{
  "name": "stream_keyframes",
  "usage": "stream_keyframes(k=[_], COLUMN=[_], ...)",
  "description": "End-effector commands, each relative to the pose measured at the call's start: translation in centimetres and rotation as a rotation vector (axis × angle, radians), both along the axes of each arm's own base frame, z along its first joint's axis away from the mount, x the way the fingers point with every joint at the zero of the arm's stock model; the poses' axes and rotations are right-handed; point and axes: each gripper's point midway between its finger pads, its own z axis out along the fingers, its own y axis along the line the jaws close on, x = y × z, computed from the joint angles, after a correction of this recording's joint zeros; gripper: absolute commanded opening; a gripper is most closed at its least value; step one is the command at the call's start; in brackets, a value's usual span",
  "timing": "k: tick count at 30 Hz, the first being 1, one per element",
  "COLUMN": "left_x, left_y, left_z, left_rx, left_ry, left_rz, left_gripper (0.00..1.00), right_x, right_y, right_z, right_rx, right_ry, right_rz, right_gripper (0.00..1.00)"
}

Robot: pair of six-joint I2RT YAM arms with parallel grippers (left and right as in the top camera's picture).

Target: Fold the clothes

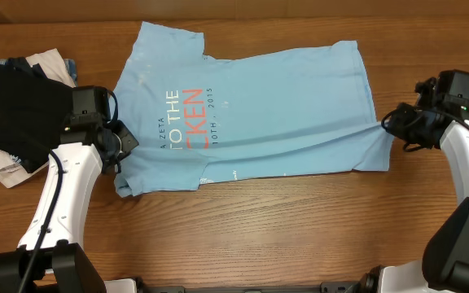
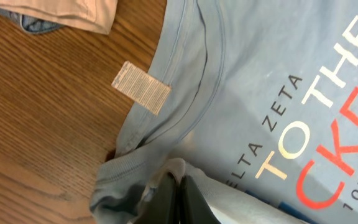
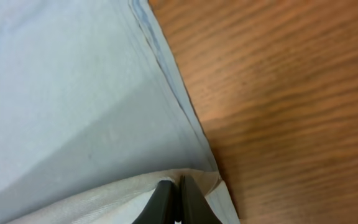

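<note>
Currently the sky-blue T-shirt (image 1: 283, 98) lies spread across the middle of the wooden table (image 1: 300, 236). Its printed chest faces up, the neck end is toward the left arm and the hem toward the right. One sleeve sticks out along the far edge.

The left claw (image 1: 124, 146) is closed tight on a bunch of cloth at the near shoulder, just beside the collar. In the wrist view its jaws meet with fabric gathered between them, close to the white and orange lettering (image 2: 316, 143). A small woven label (image 2: 140, 87) pokes out from the neckline onto the wood. The right claw (image 1: 387, 124) is likewise pinched shut on the hem at the opposite end, with the edge of the cloth caught between its tips. A long crease runs across the shirt between the two grips.

By the look of it, the step in hand is the first lengthwise fold, with both ends of one long side gripped and that side already partly turned over. The next move likely calls for the right arm to keep moving and the left claw to let go of its end of the cloth. The left arm should keep clear of the heap of dark and pale garments (image 1: 15, 106) just beside it.
</note>
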Motion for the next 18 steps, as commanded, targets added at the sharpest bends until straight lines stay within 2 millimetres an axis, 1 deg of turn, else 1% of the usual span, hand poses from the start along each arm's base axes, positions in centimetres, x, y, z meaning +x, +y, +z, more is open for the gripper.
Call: stream_keyframes(k=[1,5,8,11,13,18], left_x=[0.1,0.1,0.3,0.7,0.8,1.4], left_y=[0.6,0.6,0.6,0.9,1.0,1.5], left_z=[-0.2,-0.2,-0.2,-0.3,-0.4,-0.6], left_rx=[0.01,0.01,0.011,0.025,0.031,0.057], left_ry=[-0.004,-0.004,-0.012,-0.024,-0.029,-0.041], left_rz=[0.04,0.04,0.04,0.045,0.046,0.057], left_gripper=[0.04,0.04,0.04,0.04,0.04,0.04], right_x=[0.8,1.2,1.5,1.4,1.3,1.1], right_y=[1.6,2.8,3.1,2.9,2.7,1.1], right_z=[-1.0,-2.6,-3.5,-4.3,-4.5,-4.6], right_rx=[-0.01,-0.017,-0.027,-0.038,-0.047,-0.125], right_ry=[0.004,0.033,0.047,0.071,0.077,0.102], right_rz=[0.087,0.12,0.131,0.126,0.123,0.079], right_gripper=[0.04,0.04,0.04,0.04,0.04,0.04])
